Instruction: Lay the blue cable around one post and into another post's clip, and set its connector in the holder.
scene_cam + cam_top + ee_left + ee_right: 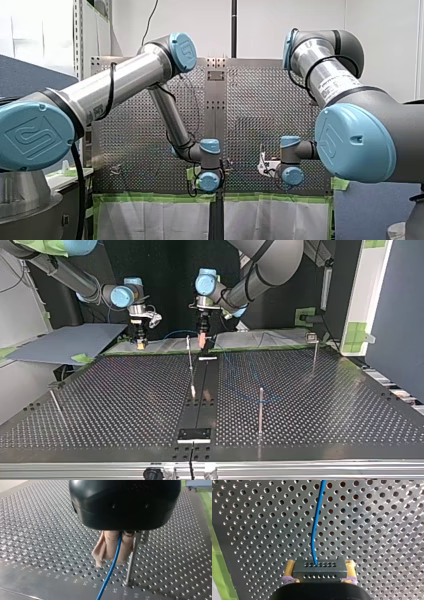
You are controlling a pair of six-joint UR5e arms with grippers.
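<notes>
Where the front view shows lettering, it is a white label (334,82) on my right arm, too small to read; each blue joint cap (31,134) bears an embossed emblem. A thin, glossy blue cable (110,572) is pinched between the beige pads of my left gripper (116,555), just beside a slim metal post (131,562). Its end enters a black connector (332,572) with two rows of holes, clamped by my right gripper (320,570) above the perforated table (387,530).

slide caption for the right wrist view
Right gripper holds the black connector, its blue cable trailing ahead over the perforated table.
</notes>
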